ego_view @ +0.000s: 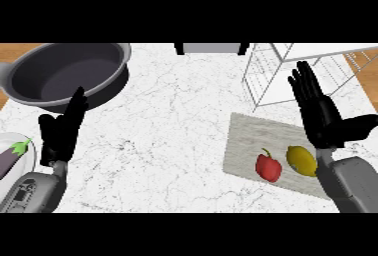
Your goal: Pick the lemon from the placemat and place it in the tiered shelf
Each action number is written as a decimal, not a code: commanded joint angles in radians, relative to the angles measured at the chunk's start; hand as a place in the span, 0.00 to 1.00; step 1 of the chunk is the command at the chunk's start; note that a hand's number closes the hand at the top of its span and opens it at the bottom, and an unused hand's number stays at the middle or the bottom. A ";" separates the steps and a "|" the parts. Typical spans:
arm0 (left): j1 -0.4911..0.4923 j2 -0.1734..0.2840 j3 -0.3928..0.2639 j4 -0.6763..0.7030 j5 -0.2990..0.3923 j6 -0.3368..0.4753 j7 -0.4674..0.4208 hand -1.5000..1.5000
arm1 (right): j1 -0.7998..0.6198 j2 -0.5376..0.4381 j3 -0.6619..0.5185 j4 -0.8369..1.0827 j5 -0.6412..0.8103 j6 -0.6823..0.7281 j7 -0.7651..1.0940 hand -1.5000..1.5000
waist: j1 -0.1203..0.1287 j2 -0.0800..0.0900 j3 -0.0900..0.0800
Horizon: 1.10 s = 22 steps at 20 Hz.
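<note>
One lemon (300, 160) and one red bell pepper (269, 167) lie side by side, just apart, on a single grey woven placemat (247, 137) at about four o'clock on a white marble-patterned counter (177, 115), the lemon on the mat's right-hand part and tucked against the right wrist. The right hand (319, 112) stands flat above the mat, its fingers straight and close together and pointing toward twelve o'clock, its thumb spread out to three o'clock, holding nothing. Beyond its fingertips, at one to two o'clock, rises one white wire tiered shelf (269, 75), thin-barred and open-sided, reaching the counter's far right corner, where a strip of wood (367, 85) shows. One large round grey pot (66, 72), smooth and deep, fills the ten to eleven o'clock corner. The left hand (63, 130) shows at nine o'clock, fingers straight and reaching up to the pot's near rim, grasping nothing. One purple eggplant (11, 155) with a green stalk rests on a white plate (28, 157) cut by the left edge at eight o'clock. The broad middle of the counter, between the pot and the mat, lies open.
</note>
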 commanded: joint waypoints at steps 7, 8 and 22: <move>0.141 -0.040 0.020 0.041 0.112 -0.074 0.085 0.50 | 0.168 -0.506 -0.151 0.177 0.228 0.163 -0.081 1.00 | -0.046 0.060 -0.020; 0.107 -0.041 0.024 0.024 0.141 -0.092 0.138 0.50 | 0.181 -0.477 -0.161 0.246 0.189 0.186 -0.079 1.00 | -0.021 0.050 -0.005; 0.137 -0.054 0.041 0.043 0.142 -0.149 0.142 0.50 | 0.089 -0.549 -0.164 0.538 0.206 0.802 -0.449 0.00 | -0.005 0.030 -0.005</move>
